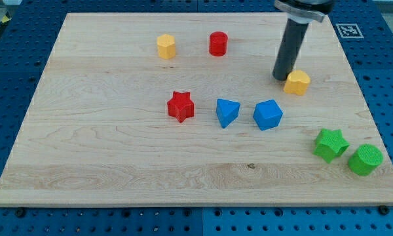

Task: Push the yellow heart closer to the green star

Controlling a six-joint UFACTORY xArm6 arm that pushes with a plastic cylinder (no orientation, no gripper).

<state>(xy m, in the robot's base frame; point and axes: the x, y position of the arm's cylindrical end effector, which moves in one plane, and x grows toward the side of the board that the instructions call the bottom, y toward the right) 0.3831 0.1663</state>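
- Pale wooden board, rectangular, on a blue perforated table: you will find every block resting on it; the grain looks smooth, so expect blocks to slide freely.
- Dark straight rod, entering from the view's top right: my tip sits on the board, touching or just beside the yellow heart at its 9 to 10 o'clock. There are no jaws to open or shut; the rod is bare and grasps nothing, it only pushes.
- Green cylinder block, near the board's lower right corner, just beside the green star at its 3 to 4 o'clock.
- Green star block, the goal: it lies at about 5 o'clock from the yellow heart, well apart.
- Two blue blocks, one angular wedge and one faceted cube-like piece, side by side at board centre.
- Red star block, at 9 o'clock from the blue wedge.
- Red cylinder block and yellow hexagonal block, near the view's top.
- Yellow heart block, small, rigid, likely light plastic: judge it prone to spin or slip off a round rod. You cannot grip it; press on its 11 o'clock flank, centred, to drive it toward 5 o'clock. The tip stands slightly too far left for that line.
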